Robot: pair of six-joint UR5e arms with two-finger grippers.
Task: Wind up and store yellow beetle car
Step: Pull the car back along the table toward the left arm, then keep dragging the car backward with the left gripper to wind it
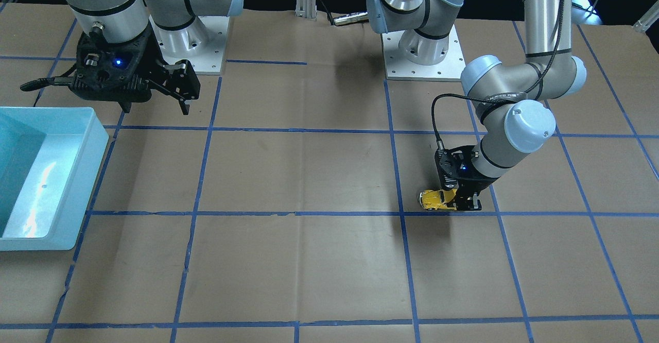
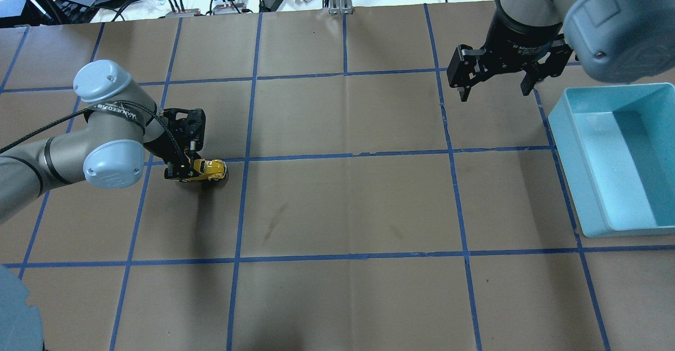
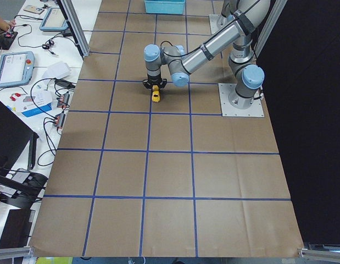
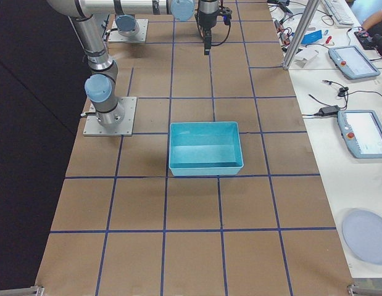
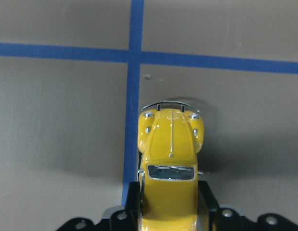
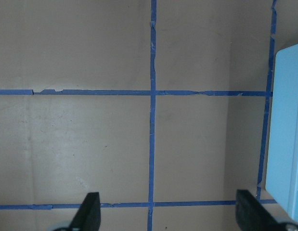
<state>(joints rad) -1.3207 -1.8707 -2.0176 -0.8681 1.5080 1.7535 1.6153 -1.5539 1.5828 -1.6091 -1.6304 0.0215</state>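
Now, notes. Table (image 2: 337, 208), brown paper with a blue tape grid. Teal bin (image 2: 585, 166) at the robot's right end, nothing visible inside; likely the storage spot. Right gripper (image 2: 493, 90) hangs near the bin, jaws wide, holding nothing, probably placed to receive. Left gripper (image 2: 182, 171) is low, its 2 fingers clamped on the rear flanks of the yellow beetle car (image 2: 212, 168). Car's wheels are on the table by a tape crossing, well apart from the bin. That grip suits a pull-back wind, I judge.

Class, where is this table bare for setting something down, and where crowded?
Bare: the middle squares between the yellow beetle car and the blue bin, and the row nearest the robot. Crowded: around the left gripper.
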